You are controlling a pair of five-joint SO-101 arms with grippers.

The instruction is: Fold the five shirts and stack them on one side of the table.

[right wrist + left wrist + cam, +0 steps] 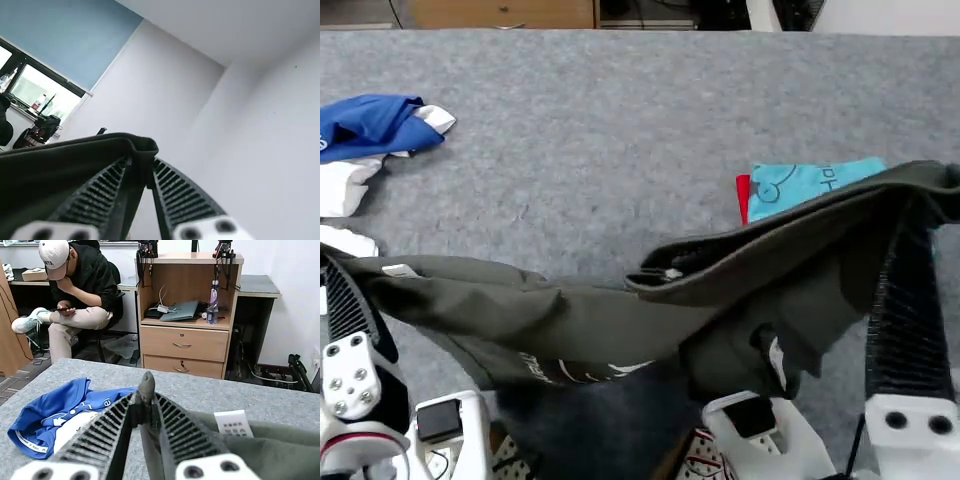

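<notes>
One overhead — two wrist-close, shirt [570, 320] shared

— Is it bright here?
— Yes. Soft, even light falls from above on the grey counter [620, 110]. There are no shiny spots.
— Any shadows?
— A dark one lies on the counter under the lifted olive shirt [570, 320], near the front edge.
— And the right wrist view?
— The window [37, 87] glows white with daylight. The wall [240, 125] is pale. The shirt's underside looks almost black.
</notes>
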